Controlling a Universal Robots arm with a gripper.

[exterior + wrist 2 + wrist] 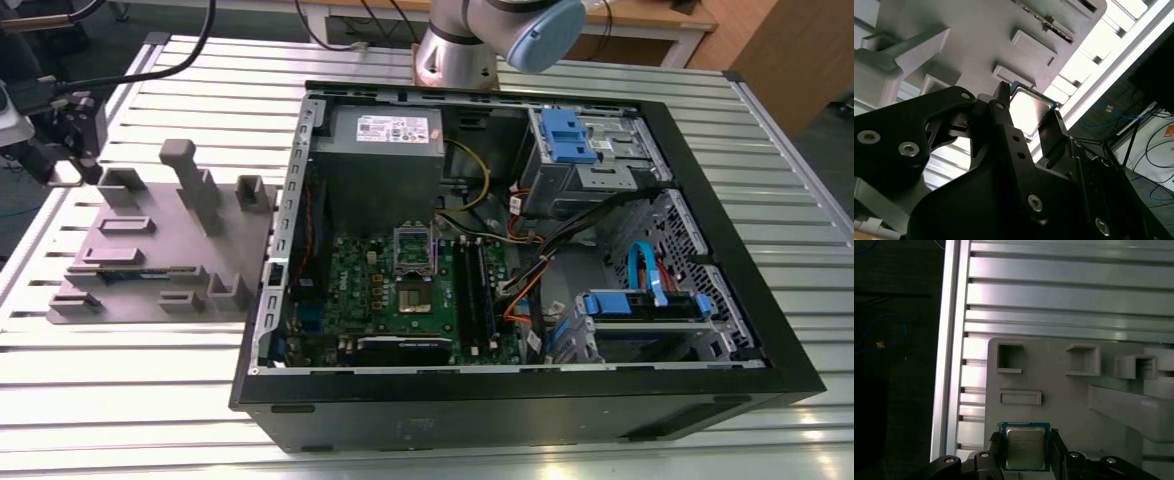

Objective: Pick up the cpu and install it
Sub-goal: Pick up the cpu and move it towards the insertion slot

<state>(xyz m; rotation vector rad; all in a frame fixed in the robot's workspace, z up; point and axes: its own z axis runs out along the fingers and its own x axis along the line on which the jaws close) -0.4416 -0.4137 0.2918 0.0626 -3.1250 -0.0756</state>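
Pincer [1029, 106] grips cpu [1028, 112], prob. clear of fixture [969, 30] in second wrist view.

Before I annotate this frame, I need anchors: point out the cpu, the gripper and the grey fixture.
cpu [1025, 449]: first wrist view, centre of its silver top.
gripper [1029, 106]: second wrist view, midway between its fingertips, at the cpu's edges.
grey fixture [174, 250]: exterior view, bare part of its base plate.
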